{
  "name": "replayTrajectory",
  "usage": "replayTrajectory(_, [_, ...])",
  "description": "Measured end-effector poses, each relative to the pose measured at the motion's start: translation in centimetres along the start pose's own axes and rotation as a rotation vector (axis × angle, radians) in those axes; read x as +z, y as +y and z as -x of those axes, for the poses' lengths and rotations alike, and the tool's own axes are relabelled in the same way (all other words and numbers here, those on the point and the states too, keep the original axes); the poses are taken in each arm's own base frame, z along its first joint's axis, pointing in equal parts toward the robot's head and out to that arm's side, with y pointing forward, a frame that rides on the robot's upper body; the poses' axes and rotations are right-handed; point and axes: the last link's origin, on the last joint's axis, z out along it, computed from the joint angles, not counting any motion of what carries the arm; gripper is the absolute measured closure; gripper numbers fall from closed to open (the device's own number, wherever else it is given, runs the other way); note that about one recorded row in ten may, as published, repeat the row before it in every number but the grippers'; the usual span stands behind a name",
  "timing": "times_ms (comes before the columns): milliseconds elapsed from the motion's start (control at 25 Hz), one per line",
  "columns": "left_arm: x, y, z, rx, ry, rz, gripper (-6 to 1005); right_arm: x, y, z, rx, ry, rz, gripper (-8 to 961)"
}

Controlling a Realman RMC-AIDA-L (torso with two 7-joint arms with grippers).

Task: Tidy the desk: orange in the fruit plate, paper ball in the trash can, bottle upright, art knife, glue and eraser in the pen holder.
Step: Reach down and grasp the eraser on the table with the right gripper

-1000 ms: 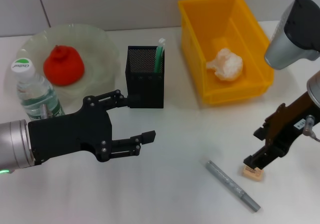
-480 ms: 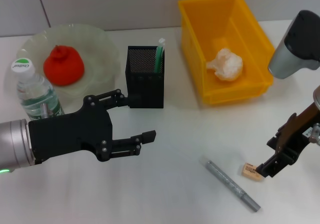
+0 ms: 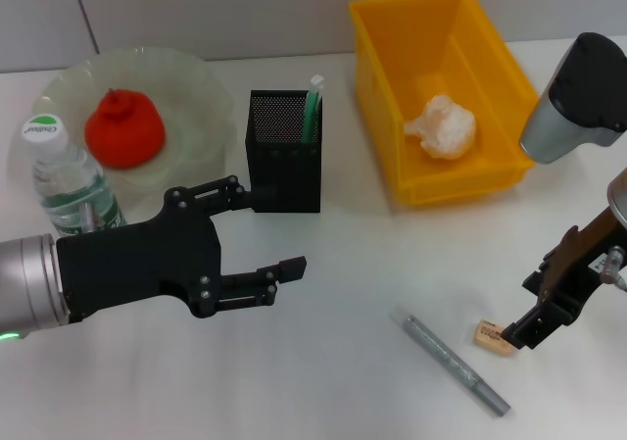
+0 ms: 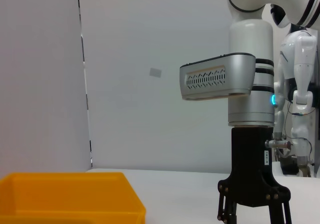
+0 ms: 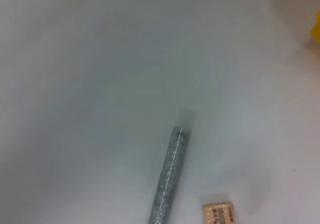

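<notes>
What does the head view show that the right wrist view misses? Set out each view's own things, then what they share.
Only the head view: the orange on the fruit plate, the upright bottle, the black pen holder, the paper ball in the yellow trash can, the left pincer hovering near the pen holder, and the right pincer low beside the eraser. Only the right wrist view: nothing of its own, just a closer look at the table. Both: the eraser and the silver glue pen lying flat on the white table.
</notes>
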Motion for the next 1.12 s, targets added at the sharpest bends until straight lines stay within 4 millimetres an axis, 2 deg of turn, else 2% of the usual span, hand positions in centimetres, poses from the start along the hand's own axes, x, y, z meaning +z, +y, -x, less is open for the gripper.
replayTrajectory(1120, [-0.1, 0.3, 0.8, 0.002, -0.008, -0.007, 214, 2.5, -0.3, 1.2, -0.021, 0.031, 0.023, 187])
